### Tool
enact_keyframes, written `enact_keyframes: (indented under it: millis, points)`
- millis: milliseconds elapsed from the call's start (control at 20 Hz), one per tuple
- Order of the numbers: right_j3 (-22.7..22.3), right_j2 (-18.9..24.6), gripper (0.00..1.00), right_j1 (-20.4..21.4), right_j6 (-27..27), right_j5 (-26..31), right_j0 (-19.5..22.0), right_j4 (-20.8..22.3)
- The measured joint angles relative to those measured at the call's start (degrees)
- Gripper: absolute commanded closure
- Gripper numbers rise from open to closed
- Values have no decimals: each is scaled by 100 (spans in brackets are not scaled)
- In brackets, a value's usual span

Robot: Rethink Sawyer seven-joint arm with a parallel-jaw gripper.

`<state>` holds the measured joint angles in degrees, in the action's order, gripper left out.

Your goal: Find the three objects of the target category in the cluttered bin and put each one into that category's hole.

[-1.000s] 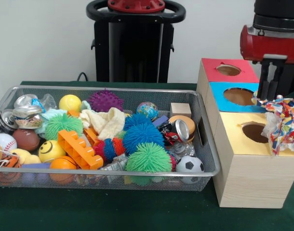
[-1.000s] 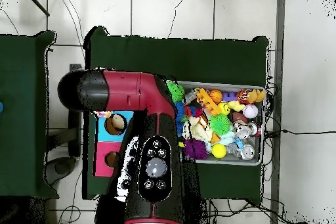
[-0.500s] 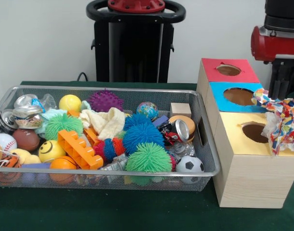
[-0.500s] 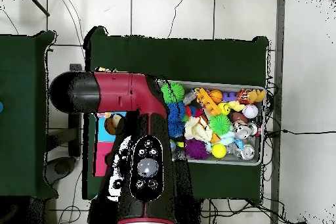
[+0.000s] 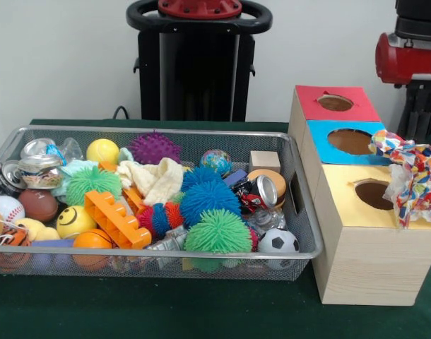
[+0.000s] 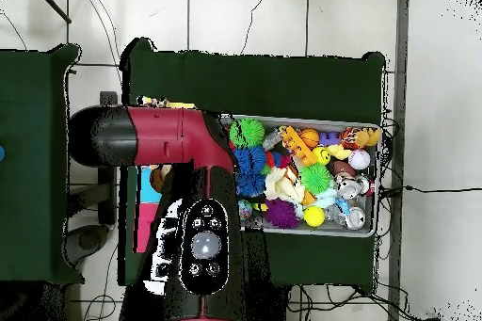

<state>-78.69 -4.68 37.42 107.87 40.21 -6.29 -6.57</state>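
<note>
Multicoloured knotted rag toy [image 5: 411,180] draped across the right rim of the yellow-topped wooden box [image 5: 357,212], partly over its round hole [image 5: 373,194] but not down inside. Red and black arm [image 5: 411,60] parked above at the upper right; cannot tell whether end effector's fingers are apart or together. Blue-topped box [image 5: 343,141] and red-topped box [image 5: 332,104] behind, holes bare. Wire mesh bin [image 5: 300,212] on the green desk [image 5: 166,311] crammed with spiky rubber balls [image 5: 210,200], an orange toy brick [image 5: 115,217] and a cream cloth [image 5: 157,180]. Likely risk: toy hanging on the edge and slipping off the box's side instead of dropping in, loose fabric strands snagging the rim. Also possible: wrong pick from the dense tangle.
</note>
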Motion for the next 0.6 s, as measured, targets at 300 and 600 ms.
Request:
enact_keyframes:
  millis: [300, 600]
  points:
    - [-109, -1, 100, -9, 0, -2, -31, -38]
    - [-119, -2, 100, -79, 0, -75, -100, -39]
